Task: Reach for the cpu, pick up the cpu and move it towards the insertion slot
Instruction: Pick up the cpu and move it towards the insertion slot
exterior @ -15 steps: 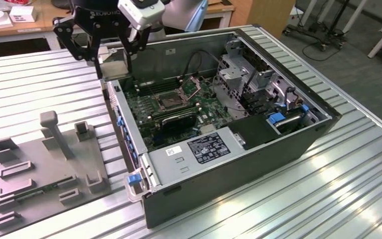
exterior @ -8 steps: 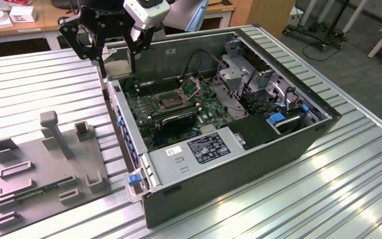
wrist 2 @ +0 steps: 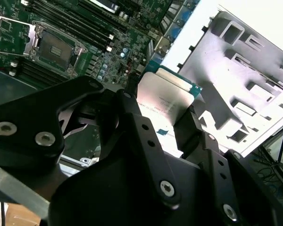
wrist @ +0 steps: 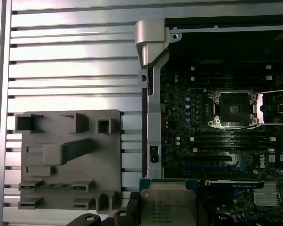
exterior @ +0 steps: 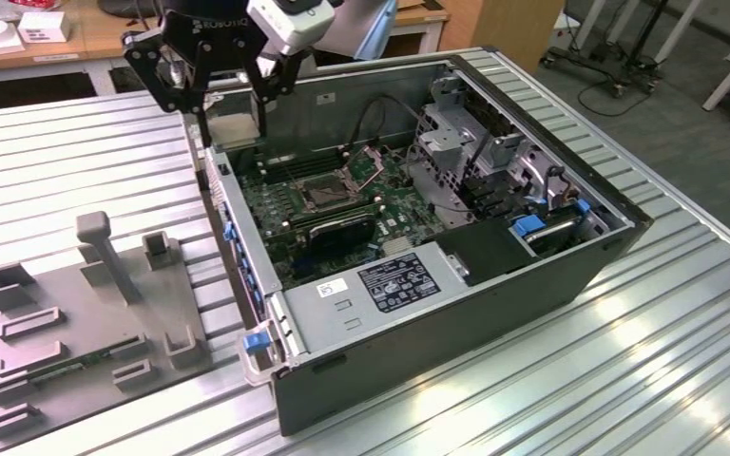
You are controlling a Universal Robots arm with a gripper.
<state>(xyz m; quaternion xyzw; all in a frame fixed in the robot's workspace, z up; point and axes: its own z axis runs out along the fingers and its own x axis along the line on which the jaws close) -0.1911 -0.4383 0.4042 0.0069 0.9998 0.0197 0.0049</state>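
- Gripper [wrist 2: 167, 106]: I read it as closed on the cpu [wrist 2: 166, 96]. In the second wrist view the black fingers [wrist 2: 191, 127] bear on opposite edges of the chip; nothing else is in the hand.
- Cpu: aloft, silvery top plate toward the cameras, greenish rim showing along one edge. In the first wrist view it [wrist: 167, 205] hangs over the near edge of the open computer case [wrist: 148, 94], clear of the motherboard [wrist: 188, 141].
- Insertion slot [wrist: 232, 109]: dark square socket in a silvery frame, its load plate [wrist: 276, 107] swung open beside it. It lies well apart from the chip across the board, with the long black memory slots [wrist: 226, 141] between. In the exterior view the socket [exterior: 319, 194] sits mid-board.
- Arm in the exterior view: the gripper [exterior: 213, 81] hovers above the case corner at that view's left.
- Grey tray [exterior: 86, 323]: on the slatted table [exterior: 73, 152] beside the case, a green circuit stick [exterior: 80, 364] lying in one recess; not part of this step.
- Handling note, my judgement: carry the chip level and high enough to clear the case wall and the memory slots, and hold the grip steady so it cannot tilt.
- Hedge: chip orientation relative to the socket's keying I cannot make out; I would check it over the frame.
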